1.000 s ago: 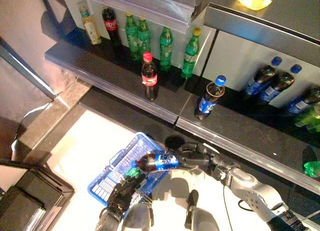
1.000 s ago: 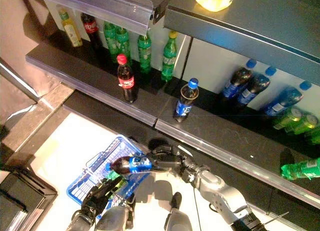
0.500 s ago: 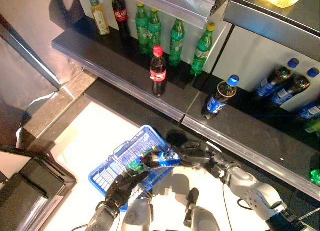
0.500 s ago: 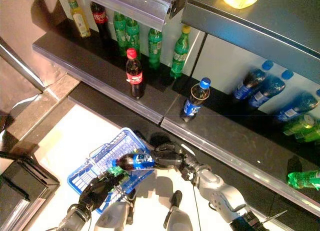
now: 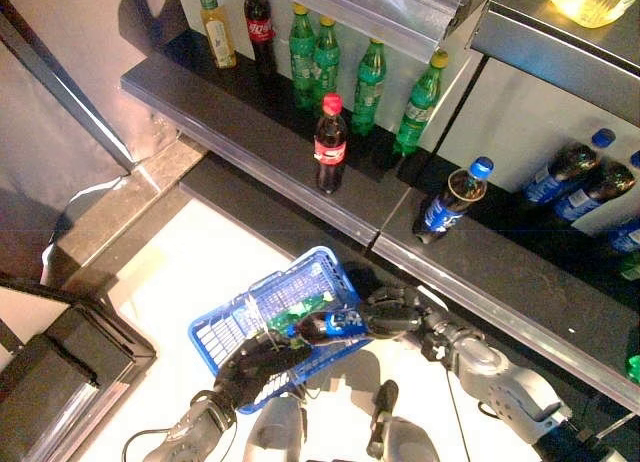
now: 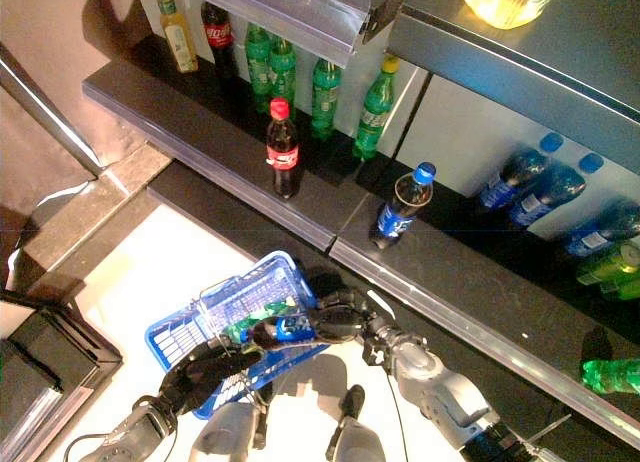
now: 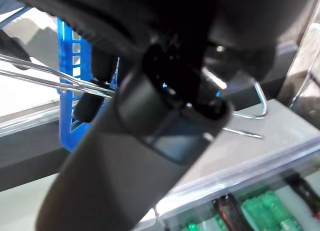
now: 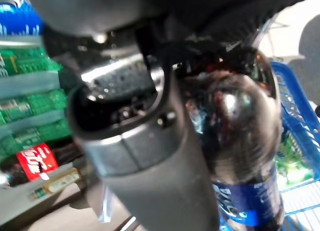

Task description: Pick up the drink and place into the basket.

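My right hand (image 5: 398, 315) is shut on a dark cola bottle with a blue label (image 5: 334, 325), held on its side. The bottle's neck end reaches over the near rim of the blue basket (image 5: 232, 327). A green bottle (image 5: 303, 309) lies inside the basket. My left hand (image 5: 253, 361) is at the basket's near edge, fingers curled round its wire handle (image 7: 60, 78). In the right wrist view the bottle (image 8: 240, 156) fills the space beside my thumb, with the basket (image 8: 295, 136) behind it.
A dark shelf (image 5: 250, 122) runs across the back. A red-capped cola bottle (image 5: 329, 147) and a blue-capped bottle (image 5: 450, 196) stand near its front edge. Green bottles (image 5: 370, 74) and a yellow one (image 5: 217, 28) stand behind. A black box (image 5: 50, 382) sits at lower left.
The view has shifted. My right hand has carried the bottle a little down, still over the basket. My left hand has kept hold of the basket's handle.
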